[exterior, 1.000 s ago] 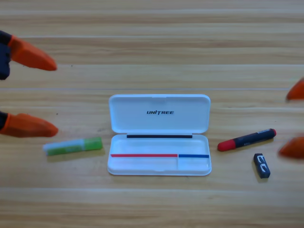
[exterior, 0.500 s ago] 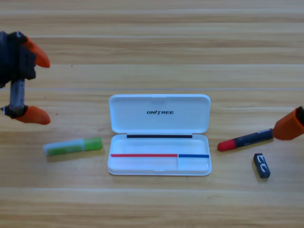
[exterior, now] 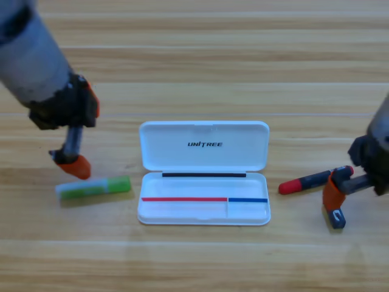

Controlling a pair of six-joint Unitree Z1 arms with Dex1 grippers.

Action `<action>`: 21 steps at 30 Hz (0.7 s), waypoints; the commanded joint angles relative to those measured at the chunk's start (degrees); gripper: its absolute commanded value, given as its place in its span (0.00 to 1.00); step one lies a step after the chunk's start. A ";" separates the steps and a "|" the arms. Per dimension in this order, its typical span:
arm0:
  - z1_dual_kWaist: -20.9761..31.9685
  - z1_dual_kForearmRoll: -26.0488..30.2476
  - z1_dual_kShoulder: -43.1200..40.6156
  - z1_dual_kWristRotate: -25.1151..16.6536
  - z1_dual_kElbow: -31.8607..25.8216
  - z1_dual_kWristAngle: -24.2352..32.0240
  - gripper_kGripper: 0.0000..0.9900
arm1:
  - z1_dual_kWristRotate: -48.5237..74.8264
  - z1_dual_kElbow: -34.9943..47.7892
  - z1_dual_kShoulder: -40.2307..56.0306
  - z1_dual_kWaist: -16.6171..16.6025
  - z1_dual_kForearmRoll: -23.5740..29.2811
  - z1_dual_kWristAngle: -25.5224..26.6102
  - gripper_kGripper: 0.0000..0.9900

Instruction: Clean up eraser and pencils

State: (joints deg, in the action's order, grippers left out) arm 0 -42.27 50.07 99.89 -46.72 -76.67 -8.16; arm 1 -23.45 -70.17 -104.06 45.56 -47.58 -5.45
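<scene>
A light-green pencil (exterior: 94, 187) with a white end lies left of the open white case (exterior: 203, 218). My left gripper (exterior: 82, 135) hangs well above and behind it, open, with its lower orange jaw tip toward the pencil's left half. Right of the case lies the black pencil (exterior: 313, 180), red end toward the case. The eraser (exterior: 337, 218) sits just in front of it. My right gripper (exterior: 351, 185) has come down there, open. Its visible orange jaw stands between the black pencil's far end and the eraser, covering the eraser's top. The other jaw is hidden under the arm.
The case's lid (exterior: 203, 135) stands open toward the back and reads UNITREE; its shallow tray faces me. The grey left arm (exterior: 30, 58) slants in from the top left corner. The right arm (exterior: 378, 143) enters at the right edge.
Both arms have swung inward and down. The left gripper moved right toward the green pencil. The right gripper moved left onto the spot between the black pencil and the eraser. The pencils and eraser have not moved.
</scene>
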 commanded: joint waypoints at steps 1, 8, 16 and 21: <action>0.78 1.17 6.10 1.72 -0.76 -0.37 0.99 | -0.81 1.35 -6.16 -2.32 4.60 -1.05 0.91; 1.40 1.25 9.35 3.47 -1.64 -0.28 0.99 | -1.25 1.09 -9.32 -3.20 6.62 -0.88 0.87; 4.12 1.25 12.61 3.65 -3.04 0.60 0.98 | -1.34 0.47 -12.14 -3.29 6.80 0.44 0.82; 6.76 1.17 14.98 3.21 -3.57 1.57 0.98 | -1.07 0.65 -13.45 -3.73 6.80 1.67 0.66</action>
State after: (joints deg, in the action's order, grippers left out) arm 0 -39.25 50.70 110.50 -43.68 -79.69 -7.62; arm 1 -24.58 -70.12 -113.28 43.76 -41.59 -5.22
